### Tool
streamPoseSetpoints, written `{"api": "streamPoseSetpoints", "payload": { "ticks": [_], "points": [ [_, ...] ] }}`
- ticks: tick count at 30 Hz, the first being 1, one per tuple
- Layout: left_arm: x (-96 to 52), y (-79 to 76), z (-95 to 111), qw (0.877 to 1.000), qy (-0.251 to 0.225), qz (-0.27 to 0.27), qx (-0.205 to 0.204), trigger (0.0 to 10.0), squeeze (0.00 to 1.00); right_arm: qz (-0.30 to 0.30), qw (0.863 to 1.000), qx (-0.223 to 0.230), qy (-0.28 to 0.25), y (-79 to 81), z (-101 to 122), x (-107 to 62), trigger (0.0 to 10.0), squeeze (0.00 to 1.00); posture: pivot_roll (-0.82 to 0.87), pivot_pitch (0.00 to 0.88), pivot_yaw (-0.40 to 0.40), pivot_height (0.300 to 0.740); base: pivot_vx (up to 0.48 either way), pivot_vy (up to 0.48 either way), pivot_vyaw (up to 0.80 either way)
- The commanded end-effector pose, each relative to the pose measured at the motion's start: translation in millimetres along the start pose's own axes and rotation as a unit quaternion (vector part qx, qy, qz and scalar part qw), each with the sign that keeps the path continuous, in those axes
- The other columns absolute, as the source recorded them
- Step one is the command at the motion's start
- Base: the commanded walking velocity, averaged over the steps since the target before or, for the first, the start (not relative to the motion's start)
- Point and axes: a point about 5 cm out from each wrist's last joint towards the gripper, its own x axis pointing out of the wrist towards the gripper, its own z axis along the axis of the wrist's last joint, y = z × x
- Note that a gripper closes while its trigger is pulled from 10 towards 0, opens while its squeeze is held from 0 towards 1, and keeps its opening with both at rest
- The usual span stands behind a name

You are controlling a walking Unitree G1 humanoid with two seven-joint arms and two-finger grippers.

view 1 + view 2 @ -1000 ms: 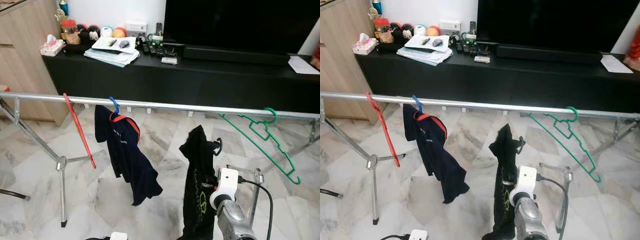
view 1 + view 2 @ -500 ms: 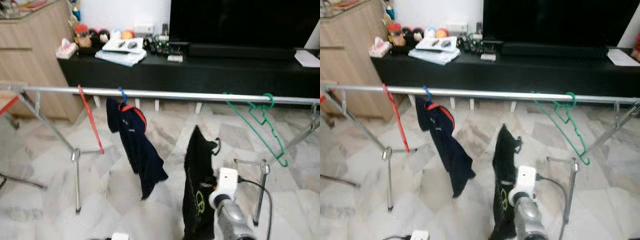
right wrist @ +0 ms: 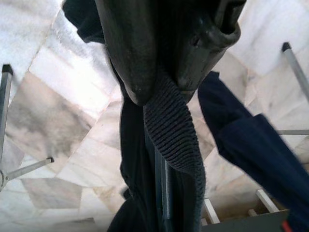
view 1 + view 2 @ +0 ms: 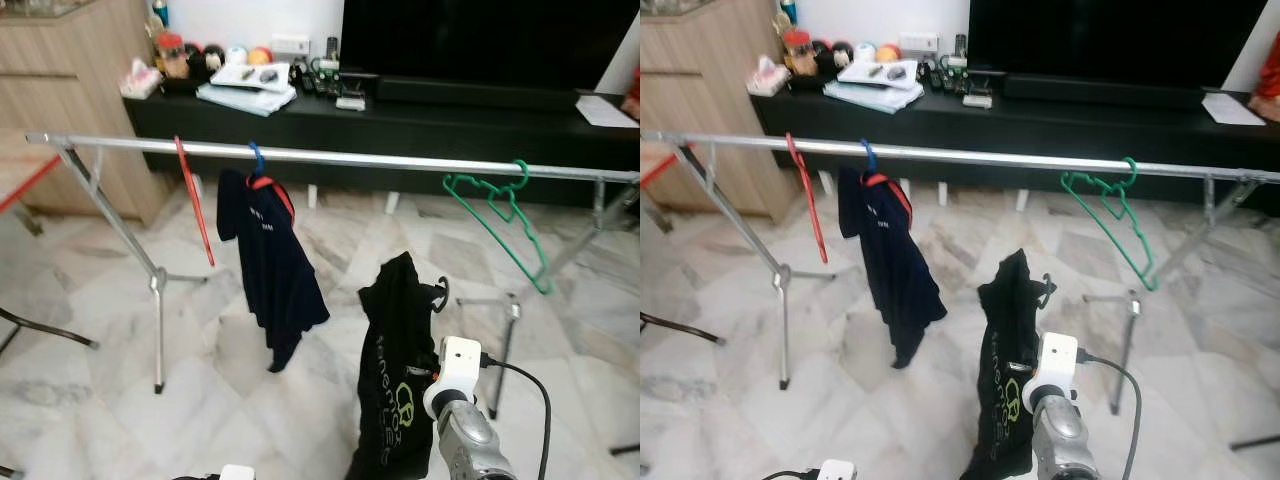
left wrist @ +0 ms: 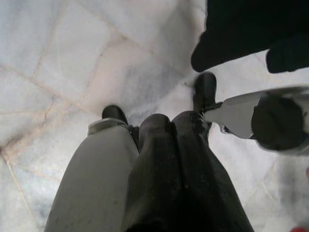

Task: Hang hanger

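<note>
A black shirt on a hanger hangs low in front of me, and the hanger's black hook sticks out at its top. In the right wrist view my right gripper is shut on the shirt's ribbed collar and the hanger. My right arm rises from the bottom edge. The silver rail runs across beyond the shirt, higher than the hook. My left gripper hangs idle, shut, pointing at the floor.
On the rail hang a red hanger, a navy shirt on a blue hanger, and a green hanger. The rack's legs stand on the marble floor. Behind are a black TV console and a wooden cabinet.
The camera has moved back and the whole picture has shifted: the rail now lies farther off and more floor shows. The black shirt stays held in my right gripper.
</note>
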Motion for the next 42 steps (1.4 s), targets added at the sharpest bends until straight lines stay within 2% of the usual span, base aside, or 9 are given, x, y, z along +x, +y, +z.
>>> {"api": "streamPoseSetpoints", "payload": {
  "ticks": [1, 42],
  "points": [
    [-7.4, -5.1, -32.8, 0.998, 0.064, -0.007, -0.007, 10.0, 0.0, -0.002, 1.0, -0.001, -0.014, -1.7, 7.6, 1.8, 10.0, 0.0, 0.02, 0.111, -0.029, 0.74, -0.289, 0.0, 0.0],
    [-7.2, -5.3, -32.2, 0.998, 0.064, -0.007, -0.006, 10.0, 0.0, -0.004, 1.0, 0.0, -0.011, -1.3, 6.7, 1.9, 10.0, 0.0, 0.03, 0.126, -0.029, 0.74, -0.291, 0.0, 0.0]
  ]
}}
